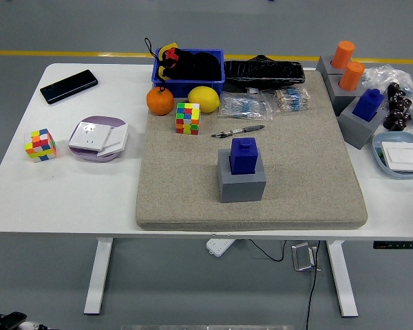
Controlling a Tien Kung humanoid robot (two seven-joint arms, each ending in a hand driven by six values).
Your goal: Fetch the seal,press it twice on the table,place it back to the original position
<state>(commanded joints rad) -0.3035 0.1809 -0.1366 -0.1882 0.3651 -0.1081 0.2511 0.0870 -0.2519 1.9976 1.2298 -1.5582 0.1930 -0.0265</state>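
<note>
A blue seal (244,155) stands upright in a grey block holder (241,180) at the middle of a beige felt mat (186,185) on the white table (62,185). A second blue seal (368,104) sits in a grey holder (358,127) at the right, and two orange seals (347,65) stand in holders behind it. Only the edge of the left robot hand shows in the head view.
On the mat's far edge are a Rubik's cube (188,118), an orange (160,101), a lemon (204,99), a pen (237,130), bagged items (246,107) and a blue bin (189,71). Left of the mat are a phone (69,86), a plate (98,137) and a second cube (40,145). A blue dish (401,155) is at the right.
</note>
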